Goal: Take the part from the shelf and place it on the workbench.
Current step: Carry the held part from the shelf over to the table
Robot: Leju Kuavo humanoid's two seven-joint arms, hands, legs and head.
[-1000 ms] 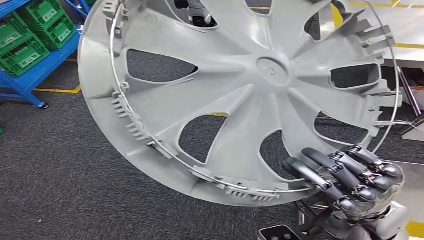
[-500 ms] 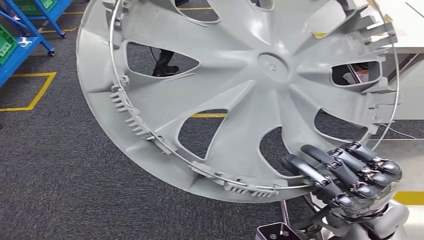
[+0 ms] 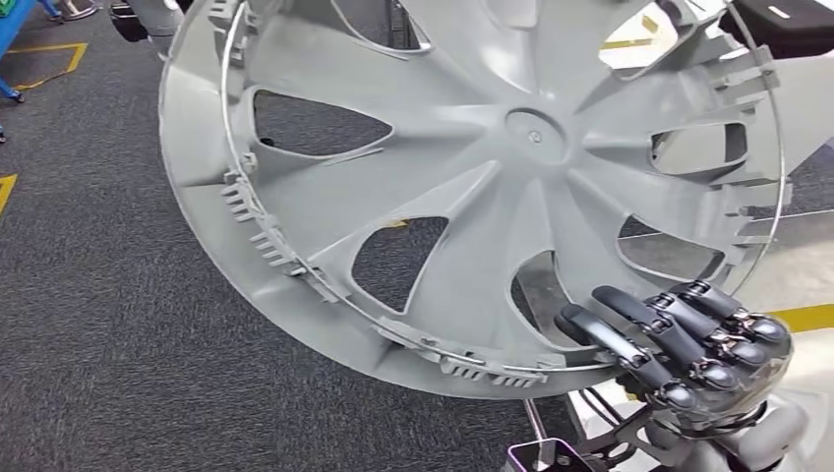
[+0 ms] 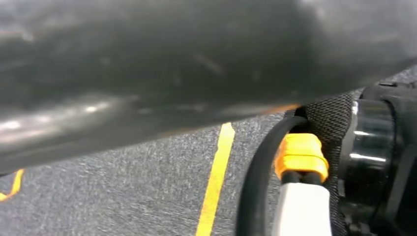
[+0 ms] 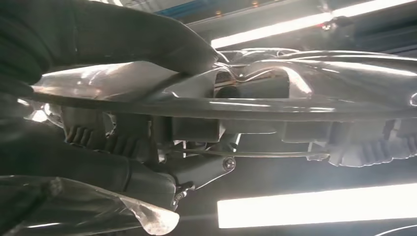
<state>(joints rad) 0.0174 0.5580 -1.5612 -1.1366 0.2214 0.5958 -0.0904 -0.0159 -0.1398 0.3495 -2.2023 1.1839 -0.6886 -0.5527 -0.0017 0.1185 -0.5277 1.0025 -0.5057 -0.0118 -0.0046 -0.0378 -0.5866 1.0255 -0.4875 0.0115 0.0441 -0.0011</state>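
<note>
- head view: large grey wheel cover (image 3: 472, 187) held up tilted, spanning most of the frame from upper left to right edge, inner ribbed side facing the camera.
- right hand (image 3: 688, 349) at lower right of the frame, dark fingers (image 3: 629, 339) curled over the lower rim of the wheel cover, gripping it.
- thin wire ring (image 3: 231, 147) running round the inside of the rim, small clips along it at lower left and bottom.
- round hub (image 3: 536, 133) just right of centre, spokes fanning out with teardrop openings between them.
- dark grey carpet floor (image 3: 108, 324) below and left, seen also through the openings; yellow floor line (image 3: 806, 317) at the right edge, beside the hand.
- right wrist view: edge of the wheel cover (image 5: 275, 105) crossing the frame as a bright band, dark thumb of the right hand (image 5: 123, 39) pressed over it at upper left; bright ceiling lights behind.
- left wrist view: blurred dark surface across the top, grey carpet with a yellow line (image 4: 216, 177) below, orange connector (image 4: 300, 155) on a black cable at lower right.
- left hand: state cannot be told.
</note>
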